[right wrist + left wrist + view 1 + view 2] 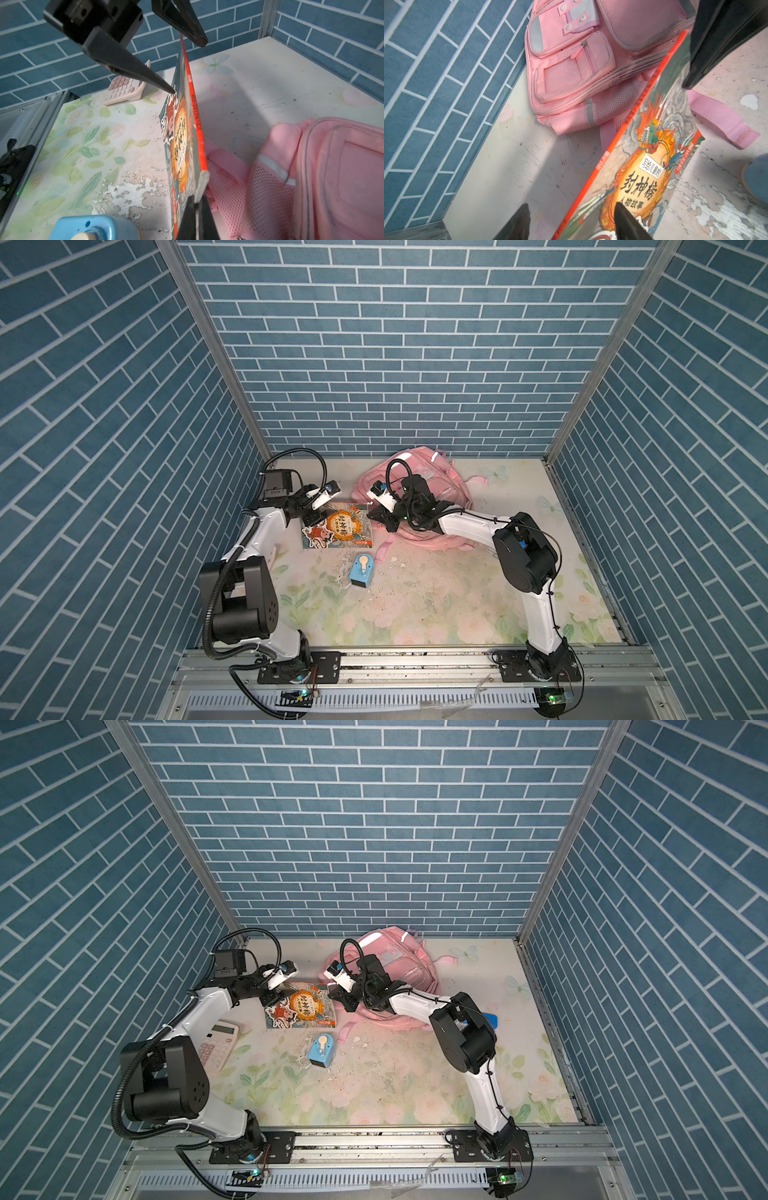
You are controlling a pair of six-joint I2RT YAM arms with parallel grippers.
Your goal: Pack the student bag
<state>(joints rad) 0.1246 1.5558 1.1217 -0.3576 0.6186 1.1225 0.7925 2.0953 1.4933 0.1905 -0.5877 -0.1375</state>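
The soft pink fabric student bag (449, 487) lies slumped at the back of the floral desk (436, 605). It looks floppy and probably light, best pinched at a strap (724, 122). The right jaws clamp the colourful picture book (338, 526); the left jaws stand apart around its corner.

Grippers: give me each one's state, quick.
Left gripper: open, straddling the book edge.
Right gripper: closed on the book.
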